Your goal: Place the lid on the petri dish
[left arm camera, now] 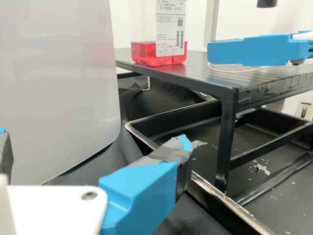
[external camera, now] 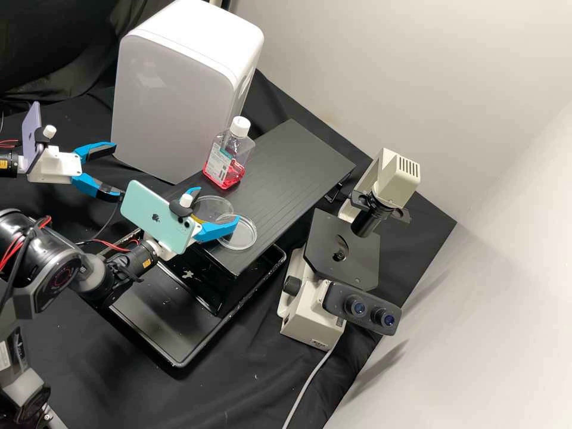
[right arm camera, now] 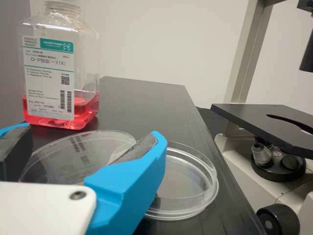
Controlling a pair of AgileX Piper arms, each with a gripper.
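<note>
The desk [external camera: 238, 381] is draped in black cloth. At its far side stands a tall white box [external camera: 179, 83] with rounded corners. A white and black microscope [external camera: 339, 268] stands at the right. Between them lies a shallow black tray [external camera: 161, 322], and a black ribbed shelf [external camera: 286, 167] on legs stands in it.

The left claw [external camera: 115, 168] hangs just beside the white box, off the shelf's near-left end. It is spread wide and holds nothing.

The right claw [right arm camera: 85, 139] sits low over the near end of the shelf. It is also spread, with one blue finger on each side of the lid [external camera: 213, 205]. Whether the fingers press on the rim cannot be told.

A clear square bottle [external camera: 226, 158] with a white cap and a little red liquid stands on the shelf behind the claw.

The petri dish [external camera: 241, 235] lies open at the near edge of the shelf. The clear lid lies tilted just beside it, its edge overlapping the dish's rim, and one finger reaches over the place where they meet.
</note>
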